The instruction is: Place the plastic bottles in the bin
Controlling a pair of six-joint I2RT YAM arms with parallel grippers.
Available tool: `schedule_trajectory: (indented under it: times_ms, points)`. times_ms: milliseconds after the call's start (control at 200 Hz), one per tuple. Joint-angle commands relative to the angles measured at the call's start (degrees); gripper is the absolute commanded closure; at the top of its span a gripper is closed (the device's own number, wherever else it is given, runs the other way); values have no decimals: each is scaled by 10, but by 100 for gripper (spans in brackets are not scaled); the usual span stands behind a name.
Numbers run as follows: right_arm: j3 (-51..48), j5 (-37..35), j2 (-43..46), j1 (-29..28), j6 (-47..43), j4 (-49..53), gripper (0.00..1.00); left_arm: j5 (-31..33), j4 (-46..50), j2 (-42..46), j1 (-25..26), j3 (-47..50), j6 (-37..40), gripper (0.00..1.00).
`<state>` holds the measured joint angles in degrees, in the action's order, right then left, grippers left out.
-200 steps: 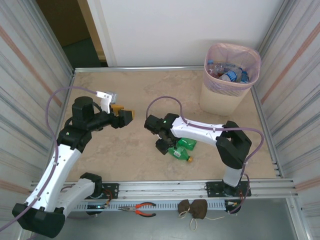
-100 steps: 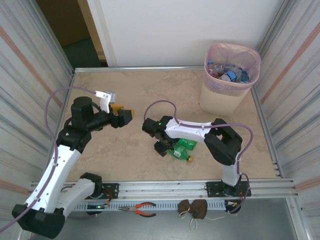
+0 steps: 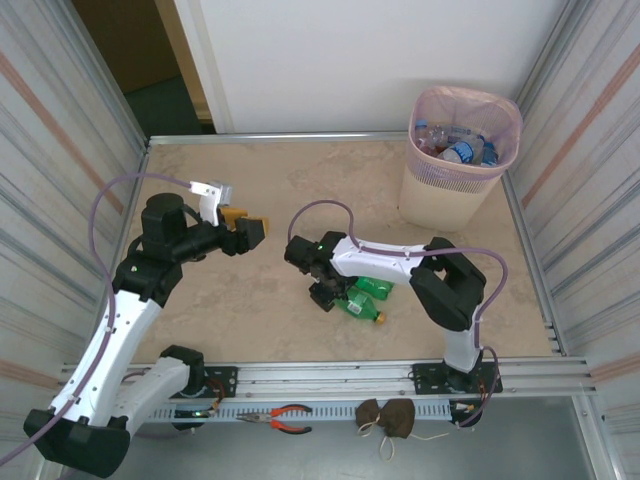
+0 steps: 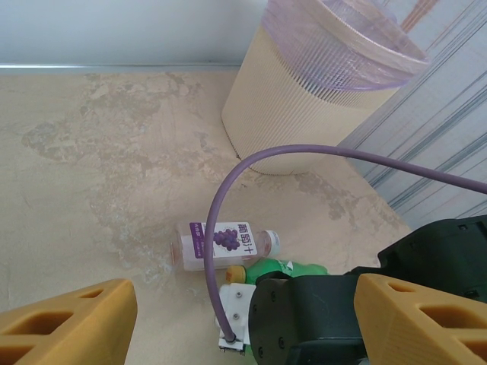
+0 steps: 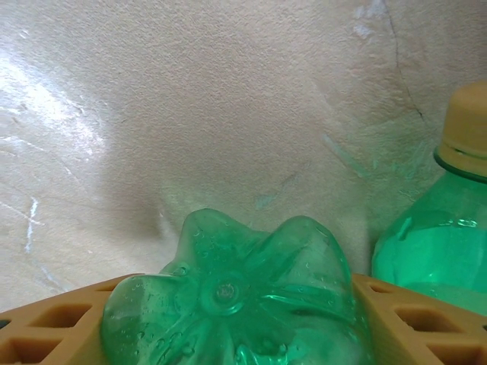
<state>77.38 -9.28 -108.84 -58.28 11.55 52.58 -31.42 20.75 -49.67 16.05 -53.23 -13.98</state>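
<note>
Two green plastic bottles (image 3: pixel 368 297) lie on the table in front of the right arm. My right gripper (image 3: pixel 325 290) is down on them, and its orange fingers (image 5: pixel 46 319) press both sides of one green bottle (image 5: pixel 228 296), seen base-on. A second green bottle (image 5: pixel 445 228) with a yellow cap lies just to the right. A clear bottle with a purple grape label (image 4: pixel 224 245) lies beyond the right wrist. The pale-pink bin (image 3: pixel 455 190) stands at the far right with several bottles (image 3: pixel 460 148) inside. My left gripper (image 3: pixel 245 232) hangs open over the left of the table, nothing between its fingers (image 4: pixel 65 323).
The right arm's purple cable (image 4: pixel 228 190) arches over the clear bottle. The bin (image 4: pixel 319 99) stands near the corrugated right wall (image 3: pixel 590 200). Red-handled pliers (image 3: pixel 285 418) and a brown pouch (image 3: pixel 388 418) lie beyond the near metal rail (image 3: pixel 350 375).
The right arm swung slightly left and lower over the green bottles, and its jaws have narrowed onto one of them. The left arm has not moved.
</note>
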Motion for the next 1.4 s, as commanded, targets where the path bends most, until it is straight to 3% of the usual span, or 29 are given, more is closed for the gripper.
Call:
schedule_trajectory:
  times_ms: [0,261,536,942,1398]
  points:
    - [16,8,49,-3,12,16,41,3,-13,12,-6,-3,-6,24]
    - [32,60,142,20,29,6,41,5,-23,13,-7,-4,-14,24]
    - [52,90,251,100,37,-32,42,6,-48,-2,-6,-11,-25,24]
    - [109,132,369,314,56,-123,44,-4,-82,-27,-6,-20,-37,25]
    - [290,202,317,582,41,-152,45,-5,-99,-32,-6,-20,-44,24]
